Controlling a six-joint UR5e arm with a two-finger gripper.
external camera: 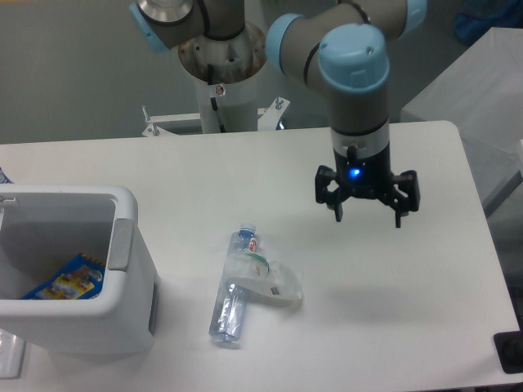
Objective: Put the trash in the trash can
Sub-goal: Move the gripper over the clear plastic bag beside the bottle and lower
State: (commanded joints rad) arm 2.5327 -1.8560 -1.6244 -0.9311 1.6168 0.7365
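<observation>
**Around the work surface**

A white table with rounded corners fills most of the view. A flat blue-and-yellow printed packet lies tilted low at the left, its yellow edge toward the upper right. Beyond the table's far edge stands a white pedestal on a metal base plate with upright bolts. A grey floor lies behind it. At the right, a second pale surface stands apart from the table. A dark object, cut off by the frame, sits at the lower right corner.
</observation>
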